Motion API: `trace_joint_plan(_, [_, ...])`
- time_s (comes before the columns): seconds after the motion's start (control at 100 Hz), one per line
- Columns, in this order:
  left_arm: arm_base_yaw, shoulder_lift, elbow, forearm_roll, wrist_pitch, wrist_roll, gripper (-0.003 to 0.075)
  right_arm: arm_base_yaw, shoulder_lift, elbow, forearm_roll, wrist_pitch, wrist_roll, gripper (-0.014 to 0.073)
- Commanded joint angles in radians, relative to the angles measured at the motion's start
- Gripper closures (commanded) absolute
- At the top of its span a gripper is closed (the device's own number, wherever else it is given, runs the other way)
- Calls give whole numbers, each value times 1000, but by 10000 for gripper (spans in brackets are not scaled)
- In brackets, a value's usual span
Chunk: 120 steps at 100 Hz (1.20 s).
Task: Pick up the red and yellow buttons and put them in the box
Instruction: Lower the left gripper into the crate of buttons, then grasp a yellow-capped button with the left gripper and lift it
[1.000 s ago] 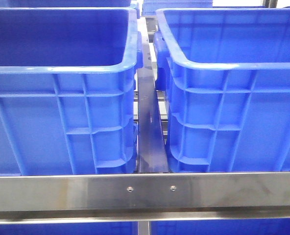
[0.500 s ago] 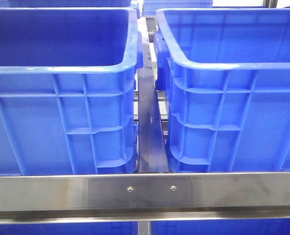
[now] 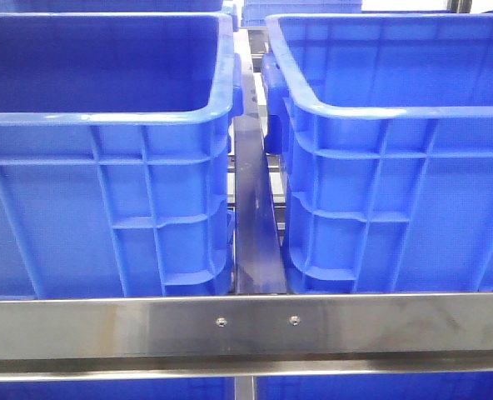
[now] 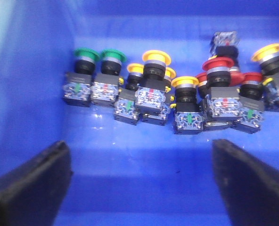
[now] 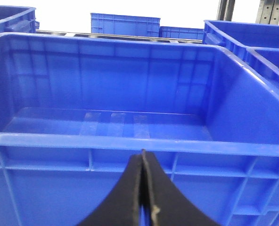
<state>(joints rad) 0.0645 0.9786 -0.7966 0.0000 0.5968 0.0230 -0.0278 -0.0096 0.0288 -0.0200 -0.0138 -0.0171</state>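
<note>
Nothing is seen to have moved across the front-view frames: the two large bright blue ribbed plastic crates and the brushed steel rail before them are unchanged, and neither arm appears there.

Step judged in hand: approach for the first pick, with nothing yet held.

Left tool: jaws spread wide, empty, hovering inside a blue crate over its floor. Just beyond the fingertips a loose row of push-button switches with black bodies and clear contact blocks is noted. A yellow mushroom-capped button lies ahead, roughly on the tool's centre line. A dark red mushroom-capped button lies ahead as well, nearer one finger. Green-capped buttons lie toward the other finger and are not wanted.

Right tool: black jaws pressed together, nothing between them, held outside and just short of the rim of an empty blue crate.

Next move, as judged: the left tool is to be advanced and lowered over one yellow or red cap, clear of its crowded neighbours, before closing.
</note>
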Motion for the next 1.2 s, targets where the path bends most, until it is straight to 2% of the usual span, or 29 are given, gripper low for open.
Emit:
trace_joint_plan(0.0, [3, 73, -87, -19, -29, -3, 101, -3, -24, -16, -8, -74, -2, 651])
trace_joint_plan(0.2, [-6, 307, -252, -27, 141, 32, 101, -3, -24, -16, -8, -74, -2, 651])
trace_joint_plan(0.34, [-20, 456, -366, -27, 209, 54, 101, -3, -24, -16, -8, -74, -2, 651])
trace_joint_plan(0.74, [-20, 702, -572, -15, 253, 60, 101, -3, -24, -16, -8, -74, -2, 651])
trace_joint_plan(1.1, [-20, 785, -597, -18, 263, 74, 104, -3, -24, -16, -8, -74, -2, 651])
trace_joint_plan(1.19, [-20, 794, -597, -18, 263, 74, 152, -3, -24, -16, -8, -74, -2, 651])
